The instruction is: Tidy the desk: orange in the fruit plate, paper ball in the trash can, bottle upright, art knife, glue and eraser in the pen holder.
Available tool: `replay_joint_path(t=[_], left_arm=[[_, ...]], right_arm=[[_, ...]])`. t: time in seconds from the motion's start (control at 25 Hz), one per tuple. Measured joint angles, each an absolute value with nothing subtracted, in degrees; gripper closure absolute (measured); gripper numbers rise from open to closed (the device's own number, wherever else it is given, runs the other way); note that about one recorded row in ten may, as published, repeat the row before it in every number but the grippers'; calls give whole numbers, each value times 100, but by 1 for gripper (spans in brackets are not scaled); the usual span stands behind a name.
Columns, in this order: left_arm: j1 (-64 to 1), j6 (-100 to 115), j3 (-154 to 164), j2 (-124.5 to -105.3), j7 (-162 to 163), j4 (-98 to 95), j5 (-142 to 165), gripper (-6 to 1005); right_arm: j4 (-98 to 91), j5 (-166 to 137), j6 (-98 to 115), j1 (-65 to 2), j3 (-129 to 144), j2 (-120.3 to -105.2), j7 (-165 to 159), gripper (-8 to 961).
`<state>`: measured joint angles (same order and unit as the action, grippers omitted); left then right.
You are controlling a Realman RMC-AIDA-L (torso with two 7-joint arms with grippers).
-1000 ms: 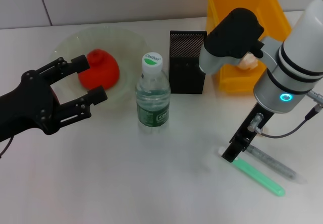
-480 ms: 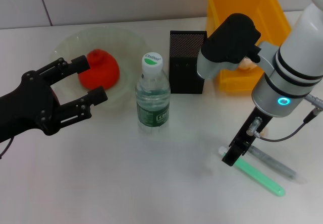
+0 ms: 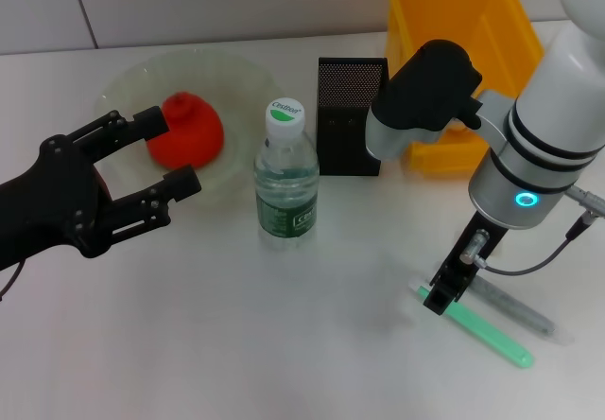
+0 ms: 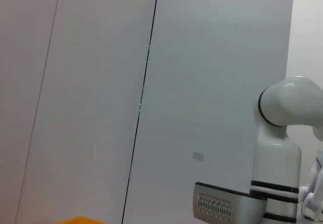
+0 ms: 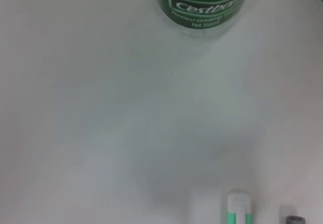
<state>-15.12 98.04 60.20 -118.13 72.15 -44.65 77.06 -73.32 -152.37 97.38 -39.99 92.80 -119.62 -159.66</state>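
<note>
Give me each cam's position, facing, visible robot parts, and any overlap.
Head: above the desk, looking down; left gripper by the fruit plate, right gripper over the green art knife.
Left wrist: faces a wall; white robot arm at the edge.
Right wrist: looks down at the desk; no own parts.
Shared: bottle and art knife, head and right wrist.

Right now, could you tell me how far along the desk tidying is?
Done: orange sits in the fruit plate, bottle stands upright. In hand: right gripper is down at the green stick and grey stick on the table. Left: both into the pen holder. Left gripper hovers open.
</note>
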Motion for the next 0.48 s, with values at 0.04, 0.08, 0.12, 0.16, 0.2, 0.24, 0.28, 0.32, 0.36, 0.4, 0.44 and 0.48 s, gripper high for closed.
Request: replay_joint_path(t=[0.04, 0.08, 0.12, 0.16, 0.2, 0.24, 0.28, 0.32, 0.36, 0.4, 0.44, 0.48], left_arm=[[-1511, 9811, 6020, -11813, 7216, -4465, 7704, 214], [-1511, 9811, 6020, -11813, 7216, -4465, 7704, 214], [-1511, 9816, 6020, -11813, 7215, -4465, 7704, 214], [-1511, 9818, 6020, -11813, 7215, -4465, 7703, 214], [-1511, 9819, 6020, -11813, 7216, -4465, 7703, 214], [-1511, 9821, 6020, -11813, 7216, -4465, 7702, 214], [-1511, 9821, 6020, -11813, 7216, -4465, 7702, 214], [-1511, 9821, 6020, -11813, 7216, -4465, 7701, 214], [-1511, 9821, 6020, -11813, 7216, -4465, 7700, 214], [-1511, 9821, 6020, -11813, 7215, -4465, 7700, 214], [-1511, 9821, 6020, -11813, 7216, -4465, 7699, 214], [-1511, 9821, 6020, -11813, 7216, -4465, 7699, 214]], right_arm=[[-7316, -15233, 9737, -4003, 9281, -11962, -15968, 389], [-7316, -15233, 9737, -4003, 9281, -11962, -15968, 408], [-7316, -15231, 9737, -4004, 9281, -11962, -15968, 426], [-7317, -15229, 9736, -4004, 9282, -11962, -15969, 445], [-7318, -15226, 9730, -4005, 9282, -11962, -15969, 463], [-7314, -15219, 9704, -4009, 9282, -11962, -15970, 482], [-7314, -15219, 9704, -4009, 9282, -11962, -15970, 482], [-7307, -15219, 9688, -4011, 9282, -11962, -15970, 482], [-7301, -15218, 9682, -4011, 9282, -11962, -15970, 482], [-7299, -15218, 9670, -4011, 9282, -11962, -15970, 482], [-7297, -15219, 9640, -4012, 9281, -11962, -15971, 483], [-7297, -15219, 9640, -4012, 9281, -11962, -15971, 483]])
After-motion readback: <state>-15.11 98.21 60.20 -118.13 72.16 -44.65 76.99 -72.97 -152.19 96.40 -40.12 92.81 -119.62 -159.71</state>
